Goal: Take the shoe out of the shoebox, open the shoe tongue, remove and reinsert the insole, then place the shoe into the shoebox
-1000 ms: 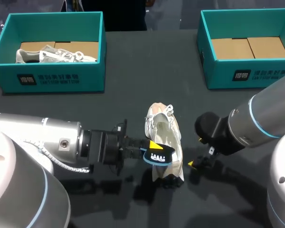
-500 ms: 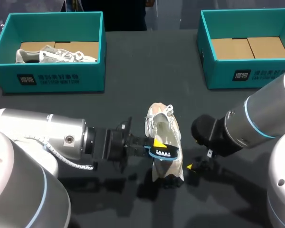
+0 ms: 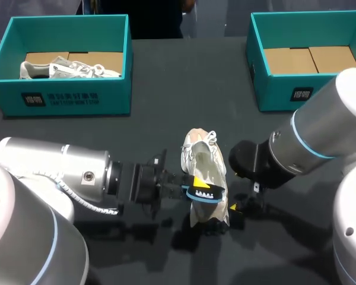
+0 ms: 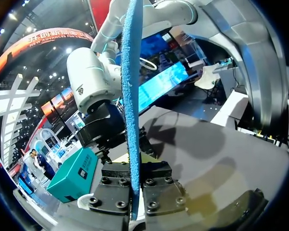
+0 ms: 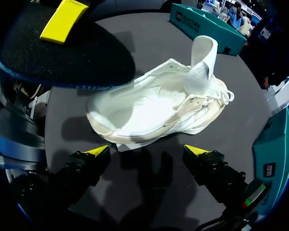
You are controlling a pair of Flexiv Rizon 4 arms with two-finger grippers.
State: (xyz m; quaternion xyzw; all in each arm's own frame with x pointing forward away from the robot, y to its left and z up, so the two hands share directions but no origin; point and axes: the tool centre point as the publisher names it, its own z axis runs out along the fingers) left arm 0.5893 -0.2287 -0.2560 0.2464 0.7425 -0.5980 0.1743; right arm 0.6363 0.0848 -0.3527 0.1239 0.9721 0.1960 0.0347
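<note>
A white shoe (image 3: 203, 166) lies in the middle of the black table, its tongue (image 5: 202, 57) pulled up and its inside bare. My left gripper (image 3: 187, 189) is shut on the black, blue-edged insole (image 3: 206, 192) with a white label, which hovers over the shoe's heel end. In the left wrist view the insole (image 4: 131, 96) stands edge-on, clamped between the fingers. My right gripper (image 3: 237, 209) is low beside the heel, open. Its yellow tips (image 5: 98, 153) flank the table just short of the shoe (image 5: 159, 106), holding nothing.
A teal shoebox (image 3: 65, 98) at the back left holds another pale shoe (image 3: 65, 68). A second teal shoebox (image 3: 296, 92) at the back right shows only its cardboard floor. The left arm's bulk fills the front left.
My left gripper has carried the insole a little to the right, over the shoe's heel. My right arm has shifted left, closer to the shoe, its gripper staying open.
</note>
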